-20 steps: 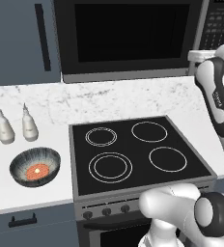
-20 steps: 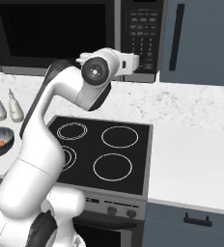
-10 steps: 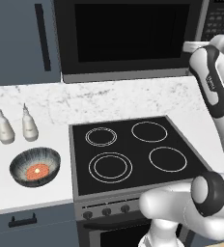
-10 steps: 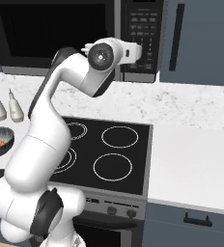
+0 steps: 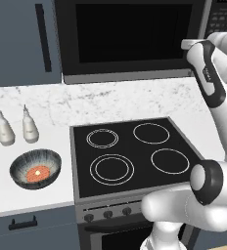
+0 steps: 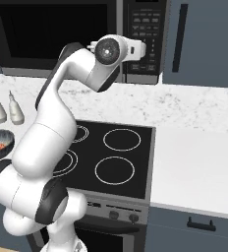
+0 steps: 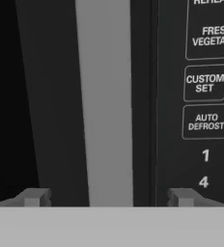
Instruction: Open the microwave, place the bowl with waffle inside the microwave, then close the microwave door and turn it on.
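Note:
The microwave (image 5: 130, 39) hangs over the counter with its door (image 5: 135, 34) closed; the dark window shows nothing inside. My gripper (image 7: 106, 197) is open and close in front of the door's right edge, its fingertips (image 7: 34, 197) spread to either side of a vertical grey steel strip (image 7: 106, 96). The keypad (image 7: 205, 82) lies just right of it. From the right base view the gripper (image 6: 143, 49) points at the keypad column (image 6: 145, 29). The bowl (image 5: 35, 168) sits on the counter left of the stove, holding the waffle (image 5: 37, 173).
A black four-ring stovetop (image 5: 135, 151) lies below the arm. Two pale bottles (image 5: 5, 128) (image 5: 30, 126) stand behind the bowl. Dark blue cabinet doors with bar handles (image 5: 42, 36) (image 6: 180, 29) flank the microwave. White counter (image 6: 199, 167) stretches right of the stove.
The arm has risen and reached forward, bringing the hand closer to the microwave's right edge. The bowl and the door have not moved.

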Tool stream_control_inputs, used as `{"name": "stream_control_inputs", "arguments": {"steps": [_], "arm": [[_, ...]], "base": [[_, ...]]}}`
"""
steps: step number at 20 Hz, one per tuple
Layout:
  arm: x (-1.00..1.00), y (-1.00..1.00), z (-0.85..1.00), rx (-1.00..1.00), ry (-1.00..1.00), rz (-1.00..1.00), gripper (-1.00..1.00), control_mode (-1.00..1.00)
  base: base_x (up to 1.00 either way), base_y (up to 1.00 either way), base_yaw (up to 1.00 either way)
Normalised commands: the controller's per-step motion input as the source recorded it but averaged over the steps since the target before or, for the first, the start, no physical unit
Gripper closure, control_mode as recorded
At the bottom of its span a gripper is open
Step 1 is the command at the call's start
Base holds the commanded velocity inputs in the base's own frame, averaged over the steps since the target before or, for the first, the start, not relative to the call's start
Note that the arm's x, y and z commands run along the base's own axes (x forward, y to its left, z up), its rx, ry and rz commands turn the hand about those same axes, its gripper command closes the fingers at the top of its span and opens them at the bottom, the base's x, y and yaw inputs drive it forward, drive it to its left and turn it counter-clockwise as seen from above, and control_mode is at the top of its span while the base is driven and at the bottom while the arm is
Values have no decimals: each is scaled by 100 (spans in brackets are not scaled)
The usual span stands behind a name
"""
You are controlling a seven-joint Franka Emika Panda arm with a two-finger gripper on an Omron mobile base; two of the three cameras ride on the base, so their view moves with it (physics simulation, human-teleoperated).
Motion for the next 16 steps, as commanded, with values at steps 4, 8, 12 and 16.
{"name": "stream_control_inputs", "arguments": {"steps": [4,8,12,16], "arm": [[0,2,0,0,0,0,-100,-100],[0,0,0,0,0,0,-100,-100],[0,0,0,0,0,0,100,-100],[0,0,0,0,0,0,100,-100]], "base": [[0,0,0],[0,0,0],[0,0,0],[0,0,0]]}}
